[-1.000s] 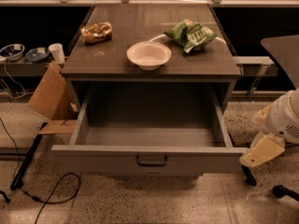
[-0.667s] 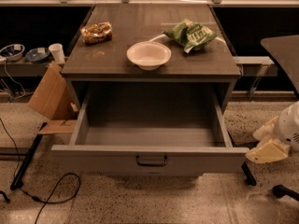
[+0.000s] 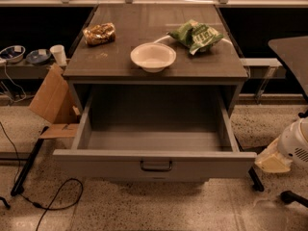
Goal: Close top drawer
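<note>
The top drawer (image 3: 154, 165) is a large grey metal drawer pulled fully out of the cabinet. Its inside shows empty, and a small dark bail handle (image 3: 156, 166) sits at the centre of its front panel. My gripper (image 3: 271, 161), cream-coloured on a white arm (image 3: 296, 143), is low at the right. It is just beyond the drawer's front right corner and apart from the front panel. No other drawers are in view.
On the cabinet top (image 3: 115, 57) are a white bowl (image 3: 153, 57), a green snack bag (image 3: 195, 34) and a brown snack bag (image 3: 99, 33). A cardboard box (image 3: 52, 102) and cables (image 3: 53, 198) lie at the left. A dark table (image 3: 291, 49) and chair base (image 3: 293, 197) are at the right.
My arm and gripper have sunk a little lower beside the drawer's front right corner. The drawer has stayed open in the same place.
</note>
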